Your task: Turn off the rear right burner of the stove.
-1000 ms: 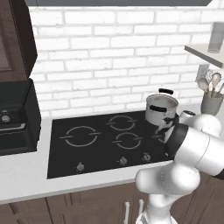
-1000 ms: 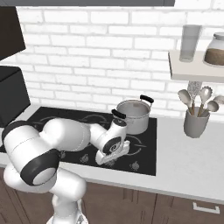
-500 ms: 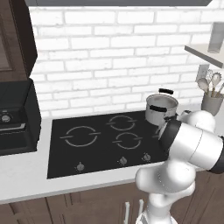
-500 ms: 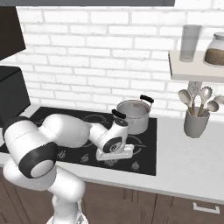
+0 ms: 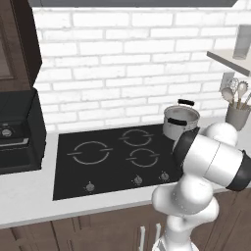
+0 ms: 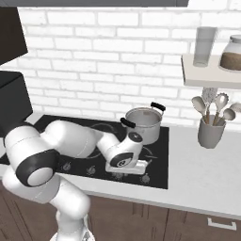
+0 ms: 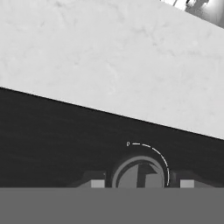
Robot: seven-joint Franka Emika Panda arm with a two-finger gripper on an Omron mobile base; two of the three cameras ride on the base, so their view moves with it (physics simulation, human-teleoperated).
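The stove [image 5: 112, 159] is a flat black glass cooktop with grey ring marks and a front row of small round knobs [image 5: 138, 180]. A steel pot [image 6: 142, 124] stands on its rear right burner. My gripper [image 6: 123, 170] points down at the knob row near the stove's right end. In the hand view one grey knob [image 7: 139, 173] with a white dial arc sits between my fingertips [image 7: 97, 183], and the gripper [image 7: 142, 183] is open, straddling it with small gaps on both sides. In the left base view my own arm hides the gripper.
A grey holder with wooden utensils [image 6: 210, 132] stands on the white counter [image 6: 202, 174] right of the stove. A wall shelf [image 6: 212, 77] carries a glass and a jar. A black boxy appliance [image 5: 17, 132] sits left of the cooktop.
The hand has sunk slightly toward the knob row at the front right of the stove. The pot and the rest have not moved.
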